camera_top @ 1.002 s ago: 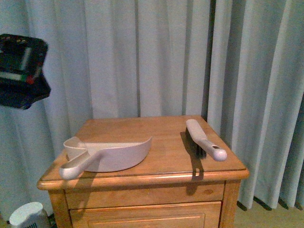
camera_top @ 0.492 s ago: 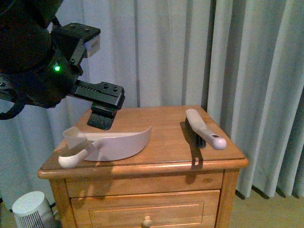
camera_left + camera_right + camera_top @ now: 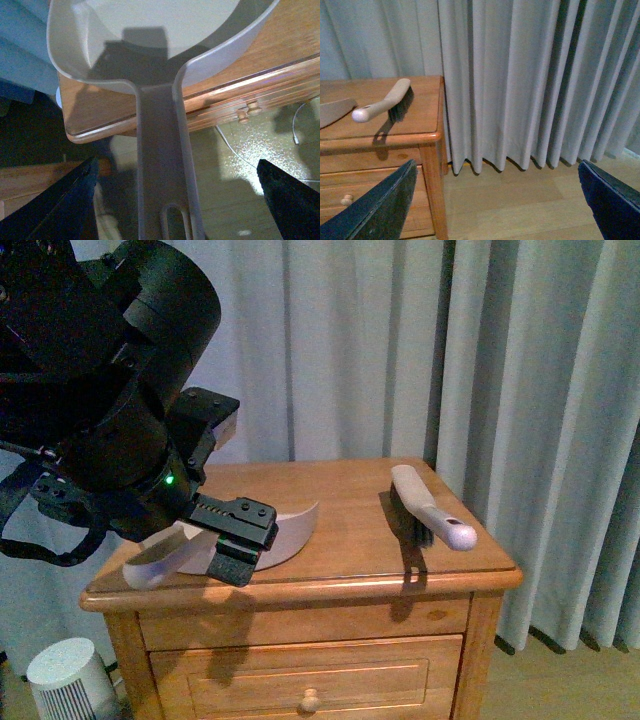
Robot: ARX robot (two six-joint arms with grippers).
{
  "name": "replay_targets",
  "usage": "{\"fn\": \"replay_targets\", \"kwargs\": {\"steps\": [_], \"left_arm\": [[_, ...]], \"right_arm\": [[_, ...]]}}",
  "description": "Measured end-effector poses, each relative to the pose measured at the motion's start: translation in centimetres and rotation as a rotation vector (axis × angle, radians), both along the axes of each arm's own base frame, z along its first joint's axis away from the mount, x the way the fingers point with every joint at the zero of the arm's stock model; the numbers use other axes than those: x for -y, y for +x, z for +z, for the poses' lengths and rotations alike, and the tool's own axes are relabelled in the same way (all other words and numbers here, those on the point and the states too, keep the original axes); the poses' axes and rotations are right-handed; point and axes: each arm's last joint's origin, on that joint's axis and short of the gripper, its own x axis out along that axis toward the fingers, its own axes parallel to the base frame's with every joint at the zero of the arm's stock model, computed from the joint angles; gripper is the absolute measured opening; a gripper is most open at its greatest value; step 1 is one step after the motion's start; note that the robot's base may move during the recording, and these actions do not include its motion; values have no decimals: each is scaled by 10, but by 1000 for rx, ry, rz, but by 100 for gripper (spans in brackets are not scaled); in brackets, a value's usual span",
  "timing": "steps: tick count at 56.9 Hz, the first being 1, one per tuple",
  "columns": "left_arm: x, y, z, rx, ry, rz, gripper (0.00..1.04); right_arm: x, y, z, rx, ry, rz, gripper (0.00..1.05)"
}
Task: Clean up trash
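No crumpled white paper wad shows in any view. A beige dustpan [image 3: 288, 528] lies on the left side of a wooden nightstand, with its handle [image 3: 150, 566] reaching over the front left corner. My left gripper [image 3: 238, 542] is open and hangs just above that handle. In the left wrist view the handle [image 3: 160, 165] runs between the two spread fingers of the left gripper [image 3: 177, 210], apart from both. My right gripper [image 3: 492, 210] is open and empty, over the floor beside the nightstand.
A beige hand brush [image 3: 430, 518] lies on the right side of the nightstand [image 3: 350, 585] and also shows in the right wrist view [image 3: 387, 104]. Grey curtains [image 3: 400, 350] hang behind. A white round appliance [image 3: 65, 680] stands on the floor at the left.
My left arm has come down from the upper left and forward, and now covers the dustpan's left part with its gripper over the handle. Dustpan and brush have not moved.
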Motion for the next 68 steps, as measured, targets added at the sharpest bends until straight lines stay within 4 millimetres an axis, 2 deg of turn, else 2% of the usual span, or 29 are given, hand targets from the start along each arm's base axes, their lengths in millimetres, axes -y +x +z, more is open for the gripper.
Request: {"fn": "replay_targets", "kwargs": {"steps": [22, 37, 50, 64, 68], "left_arm": [[-11, 8, -10, 0, 14, 13, 97], [-19, 6, -29, -38, 28, 21, 97], [-19, 6, -30, -42, 23, 11, 97], [-19, 6, -29, -37, 29, 12, 57], [-19, 7, -29, -28, 31, 15, 42]], "right_arm": [[0, 0, 0, 0, 0, 0, 97], [0, 0, 0, 0, 0, 0, 97], [0, 0, 0, 0, 0, 0, 97], [0, 0, 0, 0, 0, 0, 97], [0, 0, 0, 0, 0, 0, 97]]}}
